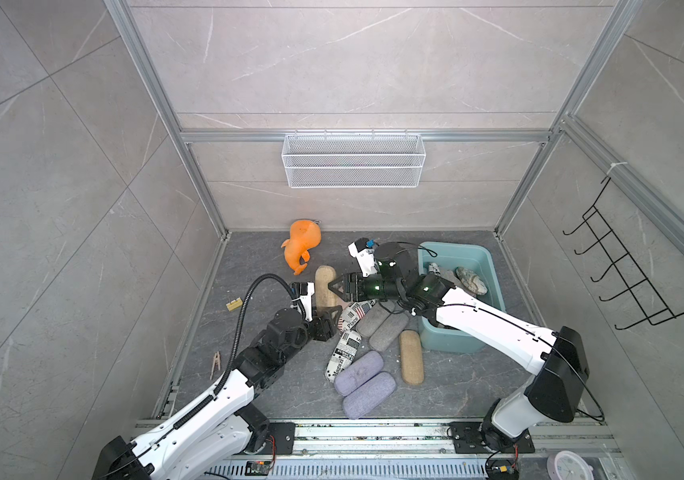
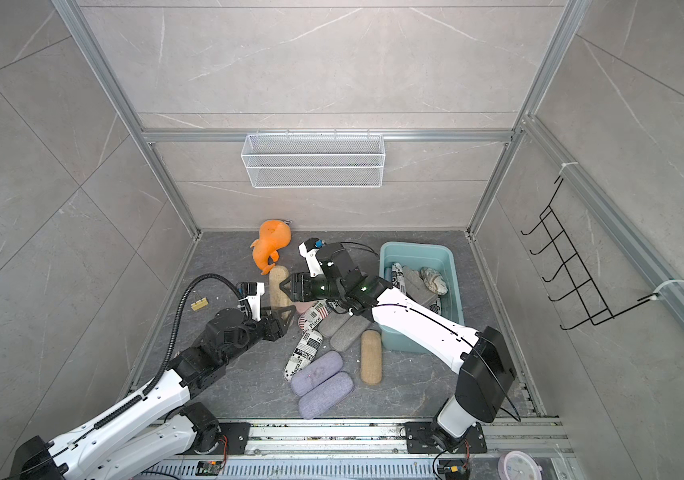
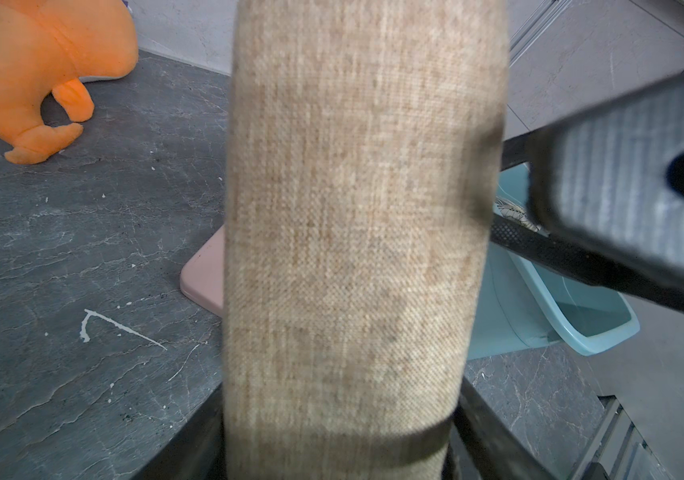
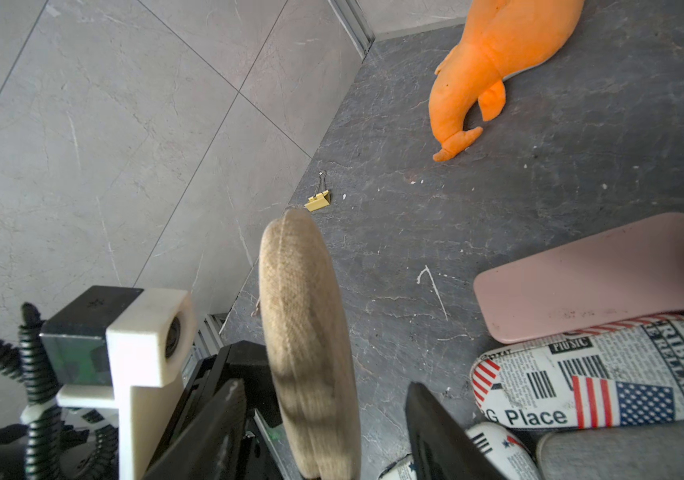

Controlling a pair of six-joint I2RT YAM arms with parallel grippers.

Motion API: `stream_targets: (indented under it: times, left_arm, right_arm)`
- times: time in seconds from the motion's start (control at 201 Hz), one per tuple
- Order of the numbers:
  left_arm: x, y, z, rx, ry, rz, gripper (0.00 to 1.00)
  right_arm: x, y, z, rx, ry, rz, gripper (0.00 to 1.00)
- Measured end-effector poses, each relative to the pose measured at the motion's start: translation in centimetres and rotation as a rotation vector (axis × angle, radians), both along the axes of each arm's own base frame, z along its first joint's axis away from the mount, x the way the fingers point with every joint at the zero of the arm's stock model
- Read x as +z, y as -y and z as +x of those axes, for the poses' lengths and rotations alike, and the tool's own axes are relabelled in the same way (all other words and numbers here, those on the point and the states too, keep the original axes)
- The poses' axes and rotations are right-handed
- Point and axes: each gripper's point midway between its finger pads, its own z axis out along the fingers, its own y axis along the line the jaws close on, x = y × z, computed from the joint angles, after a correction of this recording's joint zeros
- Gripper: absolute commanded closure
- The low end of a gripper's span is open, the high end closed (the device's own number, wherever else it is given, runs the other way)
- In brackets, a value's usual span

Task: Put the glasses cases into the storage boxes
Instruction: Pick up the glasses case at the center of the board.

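Cargo: tan case (image 1: 323,277), up off the table, pinched by its near end in my left claw (image 1: 327,313). It's well to the left of the teal tub (image 1: 456,257).
Left claw: clenched on the tan case.
Right claw (image 1: 333,287): jaws apart, one on each flat face of the tan case. From the wrist view there's a gap, so it's not squeezing yet.
Feel: my guess is light, with a stiff shell under woven cloth. It shouldn't squash, and the weave gives decent bite.
Where to grab: across the thin way, around the middle, so it doesn't swing off one end.
Pink case (image 4: 581,278): lying on the table. It looks smooth, so probably more slippery than the cloth ones.
Writing: none that I can see on the tan case. The flag-print case (image 4: 602,374) reads "Place" plus partial headline bits. The newspaper-print case (image 1: 344,353) shows "SUBSCRI…". No brand that I can make out.
Tub: a few cases are inside, and the rest lie on the table between my arms.
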Motion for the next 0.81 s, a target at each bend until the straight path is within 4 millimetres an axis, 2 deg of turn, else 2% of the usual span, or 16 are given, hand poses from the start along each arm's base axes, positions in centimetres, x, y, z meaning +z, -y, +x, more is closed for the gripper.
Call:
stream_targets:
  times: [0.14,0.259,0.349,0.449,0.509,0.673,0.808]
  left_arm:
    - [0.5,0.4,-0.1,-0.015,0.007,-0.026,0.38]
    - [0.9,0.6,-0.1,-0.027,0.014,-0.044,0.37]
    - [0.9,0.7,-0.2,-0.034,0.012,-0.047,0.31]
    - [0.9,0.7,-0.1,-0.030,0.009,-0.052,0.10]
    - [1.0,0.7,-0.1,-0.029,0.010,-0.054,0.03]
    - [0.9,0.6,-0.3,-0.024,0.002,-0.054,0.00]
    - [1.6,-0.2,-0.9,-0.010,0.023,-0.071,0.01]
  right_arm:
    - [-0.1,-0.9,-0.1,0.023,-0.001,0.001,0.48]
    - [-0.5,-1.7,-0.3,0.046,0.003,-0.007,0.59]
    - [-0.7,-1.7,-0.3,0.046,0.011,-0.018,0.67]
    - [-0.8,-1.6,-0.2,0.044,0.012,-0.026,0.69]
    - [-0.9,-1.6,-0.3,0.045,0.010,-0.029,0.69]
    - [-1.0,-1.3,-0.1,0.024,0.016,-0.056,0.69]
    - [0.2,-0.7,0.6,-0.006,0.057,-0.085,0.69]
